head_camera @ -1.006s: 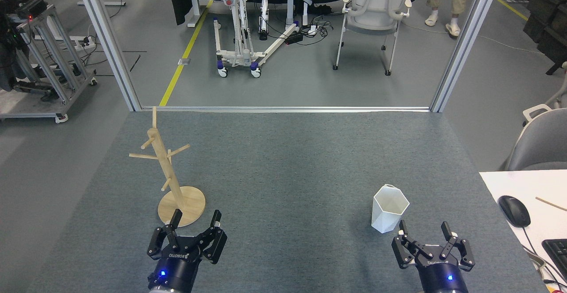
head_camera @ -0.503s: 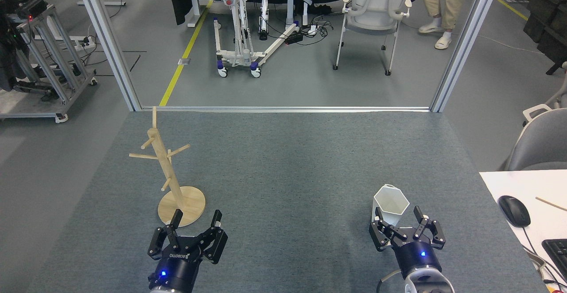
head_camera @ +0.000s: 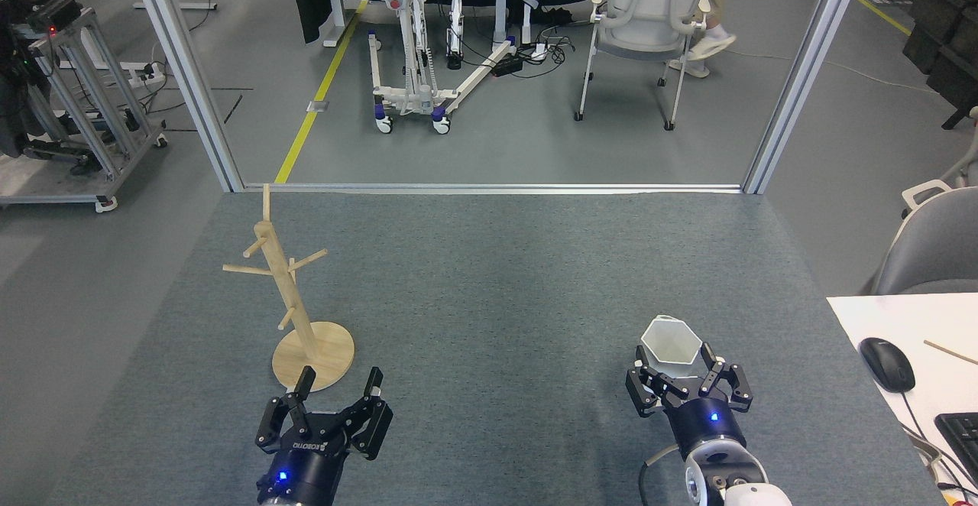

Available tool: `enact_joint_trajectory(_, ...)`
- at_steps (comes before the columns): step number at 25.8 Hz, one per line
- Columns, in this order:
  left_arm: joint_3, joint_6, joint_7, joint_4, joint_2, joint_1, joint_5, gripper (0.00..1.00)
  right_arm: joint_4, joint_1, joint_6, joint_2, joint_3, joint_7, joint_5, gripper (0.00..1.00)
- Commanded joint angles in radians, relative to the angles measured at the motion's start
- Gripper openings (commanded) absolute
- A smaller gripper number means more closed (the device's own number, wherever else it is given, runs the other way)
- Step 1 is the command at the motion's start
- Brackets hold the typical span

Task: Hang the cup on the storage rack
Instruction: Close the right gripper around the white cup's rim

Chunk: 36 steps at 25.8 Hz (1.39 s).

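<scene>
the right gripper [head_camera: 677,371] has its fingers apart around the cup [head_camera: 671,342], ready to grab it. the left gripper [head_camera: 340,387] waits open by the storage rack [head_camera: 294,303].

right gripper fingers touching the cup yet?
Cannot tell. In the head view, the right gripper is open with its fingers on either side of the cup, overlapping its lower body, so neither contact nor a gap shows plainly.

Cup [head_camera: 671,340] white. Storage rack [head_camera: 295,303] light wood brown. Mat [head_camera: 489,277] grey, speckled. Left gripper [head_camera: 338,387] and right gripper [head_camera: 677,368] black, each with small blue light. Mouse [head_camera: 886,364] black, maybe dark grey.
</scene>
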Motion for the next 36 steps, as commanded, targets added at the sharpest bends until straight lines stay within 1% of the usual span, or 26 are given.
enact_joint_trajectory(1,0.0,0.0,0.0,0.004,-0.001,-0.003,0.002,1.0,0.018,-0.01,0.001,0.0,0.004,-0.003,0.0,0.99)
enact_joint_trajectory(9,0.0,-0.001,0.001,0.004,0.0,0.005,0.0,1.0,0.029,-0.017,0.007,-0.006,0.001,-0.003,-0.003,0.99)
enact_joint_trajectory(13,0.0,0.0,0.001,0.004,0.004,0.003,0.0,1.0,0.067,-0.034,0.015,-0.015,0.003,-0.003,-0.051,0.99)
enact_joint_trajectory(19,0.0,0.0,0.001,0.004,0.0,0.005,0.002,1.0,0.122,-0.071,0.013,-0.017,0.003,-0.003,-0.056,0.99)
enact_joint_trajectory(22,0.0,-0.001,0.001,0.004,0.002,0.006,0.002,1.0,0.151,-0.089,0.01,-0.018,0.006,-0.003,-0.074,0.99)
enact_joint_trajectory(29,-0.005,-0.001,0.001,0.004,-0.001,0.008,0.0,1.0,0.194,-0.129,0.01,-0.02,0.041,-0.002,-0.106,0.99)
enact_joint_trajectory(36,-0.006,-0.001,0.0,0.01,-0.004,0.005,0.002,1.0,0.243,-0.166,0.007,-0.018,0.069,-0.003,-0.112,0.99)
